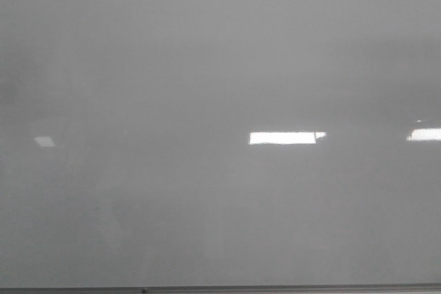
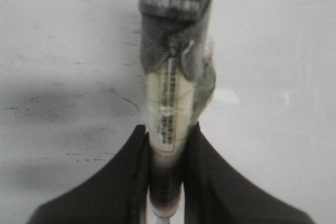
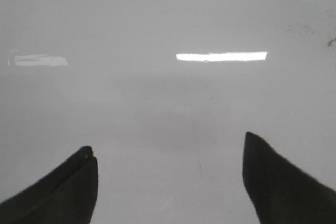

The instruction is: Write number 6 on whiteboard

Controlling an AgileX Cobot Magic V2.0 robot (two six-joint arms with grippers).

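The whiteboard [image 1: 207, 67] fills the front view as a glossy pale grey surface, with its thin grey frame edge [image 1: 207, 288] along the bottom. No drawn 6 shows on it in any view. Neither gripper appears in the front view. In the left wrist view my left gripper [image 2: 168, 135] is shut on a marker pen [image 2: 170, 108] wrapped in tape, which points away over the board [image 2: 273, 51]. In the right wrist view my right gripper [image 3: 169, 142] is open and empty above the bare board [image 3: 168, 108].
Bright rectangular light reflections lie on the board [image 1: 286, 138], [image 1: 424, 134], [image 3: 220, 56]. Faint old smudges and small dark specks mark the board beside the pen [image 2: 79, 103] and at the corner of the right wrist view [image 3: 331, 41].
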